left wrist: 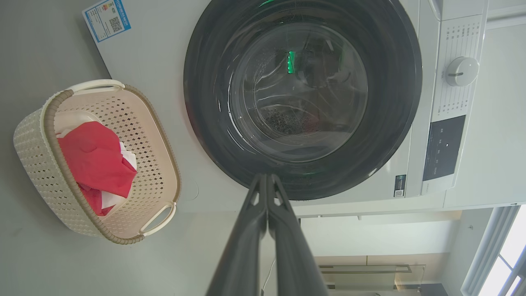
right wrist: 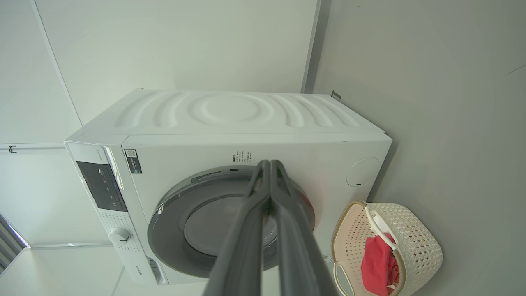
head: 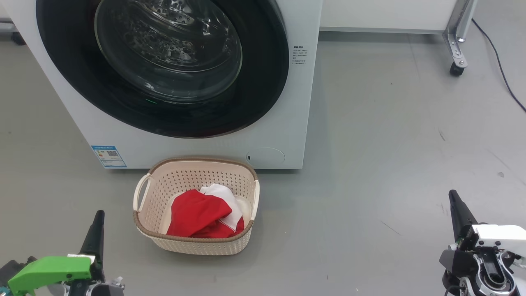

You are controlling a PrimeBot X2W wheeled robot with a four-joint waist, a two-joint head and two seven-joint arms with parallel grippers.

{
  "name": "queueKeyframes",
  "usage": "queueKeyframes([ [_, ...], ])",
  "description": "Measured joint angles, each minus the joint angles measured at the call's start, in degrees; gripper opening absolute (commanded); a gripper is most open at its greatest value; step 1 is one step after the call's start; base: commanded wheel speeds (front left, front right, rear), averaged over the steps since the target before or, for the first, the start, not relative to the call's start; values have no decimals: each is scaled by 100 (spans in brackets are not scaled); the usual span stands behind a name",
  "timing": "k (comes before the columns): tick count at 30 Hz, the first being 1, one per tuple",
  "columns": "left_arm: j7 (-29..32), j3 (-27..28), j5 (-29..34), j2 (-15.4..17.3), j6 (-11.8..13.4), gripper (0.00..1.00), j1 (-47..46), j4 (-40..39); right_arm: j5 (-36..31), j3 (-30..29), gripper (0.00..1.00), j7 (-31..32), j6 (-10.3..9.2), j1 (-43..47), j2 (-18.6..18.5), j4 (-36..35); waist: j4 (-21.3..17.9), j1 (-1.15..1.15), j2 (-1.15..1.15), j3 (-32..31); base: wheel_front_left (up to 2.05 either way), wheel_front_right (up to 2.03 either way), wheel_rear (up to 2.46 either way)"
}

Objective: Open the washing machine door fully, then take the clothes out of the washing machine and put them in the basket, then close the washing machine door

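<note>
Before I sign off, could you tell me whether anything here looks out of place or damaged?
Nothing stands out: the washing machine door looks shut, and the clothes lie inside the upright basket.

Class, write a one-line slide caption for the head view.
Washing machine door closed, red clothes in the basket before it, left gripper and right gripper shut, holding nothing.

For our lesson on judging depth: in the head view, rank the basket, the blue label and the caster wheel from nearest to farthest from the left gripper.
From the left gripper:
1. basket, on the floor to its right.
2. blue label, ahead, low on the washing machine.
3. caster wheel, far off at the upper right.
</note>
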Motion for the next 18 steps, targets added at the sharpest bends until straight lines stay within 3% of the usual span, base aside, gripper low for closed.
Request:
queueKeyframes([
  [18,0,15,0,-3,0,0,-1,-1,1,3,0,-1,0,0,0,-1,0,0,0,1,0,0,0],
])
